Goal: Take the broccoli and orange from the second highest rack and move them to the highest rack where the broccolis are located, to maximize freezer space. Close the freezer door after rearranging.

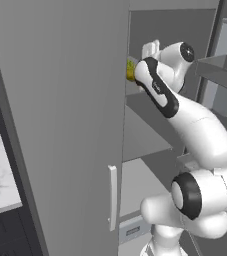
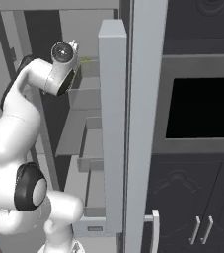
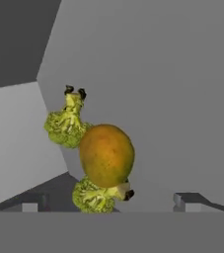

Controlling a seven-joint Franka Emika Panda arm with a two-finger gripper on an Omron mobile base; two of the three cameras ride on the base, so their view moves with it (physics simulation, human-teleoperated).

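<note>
A dark kitchen is framing the scene, with black cabinets (image 2: 197,212) and an oven window (image 2: 202,108) standing to the right of the freezer (image 1: 150,130). The freezer is standing open, its grey shelves showing inside. The freezer door (image 1: 60,125) is swung out on the left of the opening, its pale bar handle (image 1: 113,197) hanging low on its edge. The white arm (image 1: 195,135) is reaching up into the freezer toward a high shelf. The gripper (image 3: 112,204) is pointing at the shelf's back corner; whether its tips are apart or together cannot be told, since they are barely showing low in the hand view. The orange (image 3: 106,154) is sitting on that shelf, touching two broccolis: one (image 3: 66,123) beyond it toward the corner, one (image 3: 94,195) in front of it, nearest the gripper. In the left base view, a yellow-green bit (image 1: 130,70) is peeking out beside the door edge.
</note>
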